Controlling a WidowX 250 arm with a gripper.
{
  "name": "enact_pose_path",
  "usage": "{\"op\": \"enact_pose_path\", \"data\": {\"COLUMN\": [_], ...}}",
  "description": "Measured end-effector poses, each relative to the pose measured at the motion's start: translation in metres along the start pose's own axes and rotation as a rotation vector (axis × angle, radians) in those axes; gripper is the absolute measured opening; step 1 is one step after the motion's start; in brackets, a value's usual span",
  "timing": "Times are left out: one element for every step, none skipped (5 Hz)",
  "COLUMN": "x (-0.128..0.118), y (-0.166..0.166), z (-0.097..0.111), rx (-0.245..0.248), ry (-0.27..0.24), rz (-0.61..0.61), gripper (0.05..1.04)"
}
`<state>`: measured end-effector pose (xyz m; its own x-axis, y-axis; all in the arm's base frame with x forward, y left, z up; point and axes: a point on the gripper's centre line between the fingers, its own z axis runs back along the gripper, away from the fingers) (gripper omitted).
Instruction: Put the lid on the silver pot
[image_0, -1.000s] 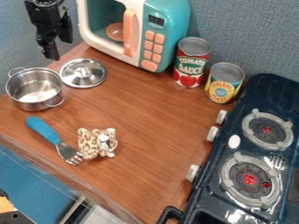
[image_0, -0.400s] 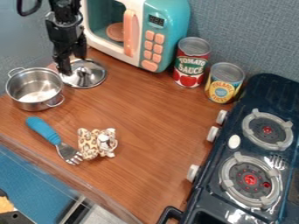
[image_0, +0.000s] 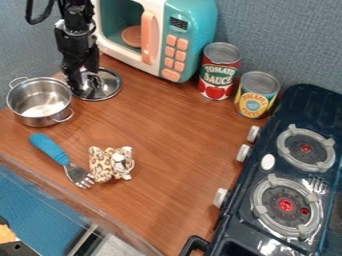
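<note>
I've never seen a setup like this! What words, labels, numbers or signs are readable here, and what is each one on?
"TOMATO SAUCE": on the red-labelled can.
Apparently "PINEAPPLE": on the yellow-labelled can; the line below it is too small to read.
Toy microwave: the digits on its dark display and the marks on its buttons are too small to read.

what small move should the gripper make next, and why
Probably secure a grip on the lid before lifting: the gripper is down at it, and it lies on the counter beside the uncovered pot.
</note>
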<state>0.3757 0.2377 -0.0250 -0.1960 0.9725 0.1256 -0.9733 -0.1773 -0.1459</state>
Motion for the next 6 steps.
{"op": "enact_pose_path", "data": {"x": [-0.001,-0.003,-0.013,-0.020,-0.028,-0.035], "y": [-0.001,-0.001,0.003,0.007,0.009,0.003], "z": [-0.002,-0.004,-0.003,-0.001,0.002,0.006], "rx": [-0.005,-0.012,-0.024,-0.012,0.020,0.014], "ry": [0.006,0.013,0.014,0.019,0.050,0.055], "rz": [-0.005,-0.012,-0.034,-0.054,-0.064,-0.084], "gripper": [0.659,0.358,0.219,0.334,0.623,0.921]}}
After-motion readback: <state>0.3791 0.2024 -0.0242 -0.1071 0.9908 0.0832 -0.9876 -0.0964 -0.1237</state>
